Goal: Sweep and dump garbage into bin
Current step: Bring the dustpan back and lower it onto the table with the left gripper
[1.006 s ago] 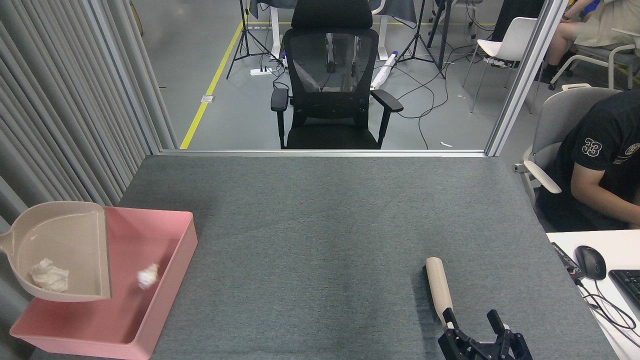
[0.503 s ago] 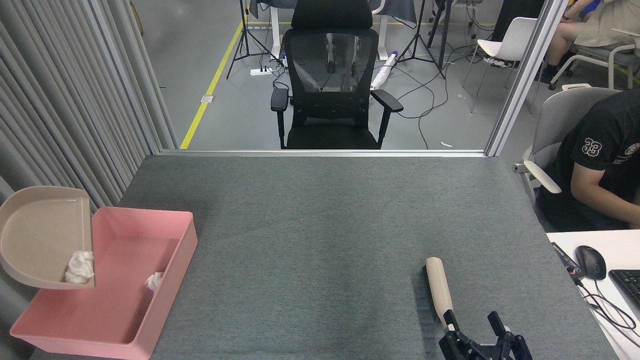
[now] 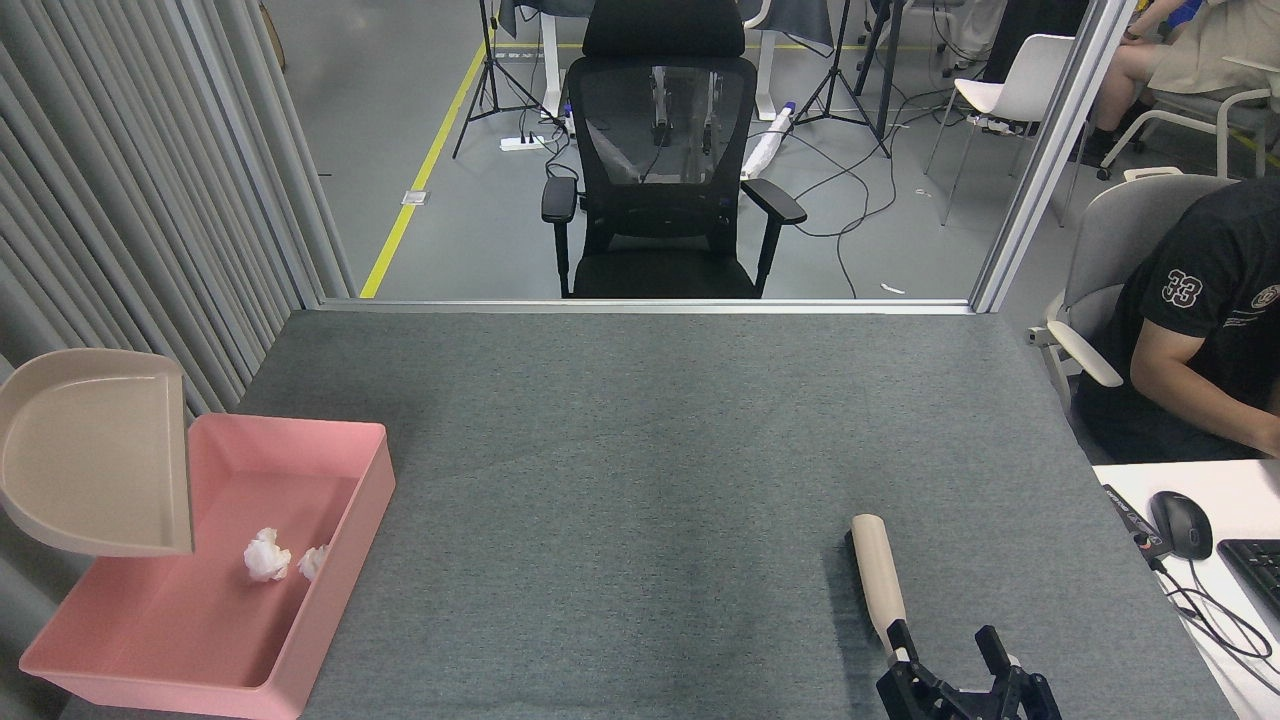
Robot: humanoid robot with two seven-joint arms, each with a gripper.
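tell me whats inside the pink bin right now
Two white tissue wads lie inside the pink bin. The tilted dustpan covers its far-left corner, so anything there is hidden.

Grey felt-topped bench [image 3: 640, 450], metal trim along the far edge. Pink bin [image 3: 345, 560] sits on the near-left corner, overhanging the left edge a bit; two white tissue wads [image 3: 267, 556] inside it, close together near its right wall. Brush with beige handle [image 3: 879, 578] lies flat near the near-right corner, handle pointing toward the near edge.
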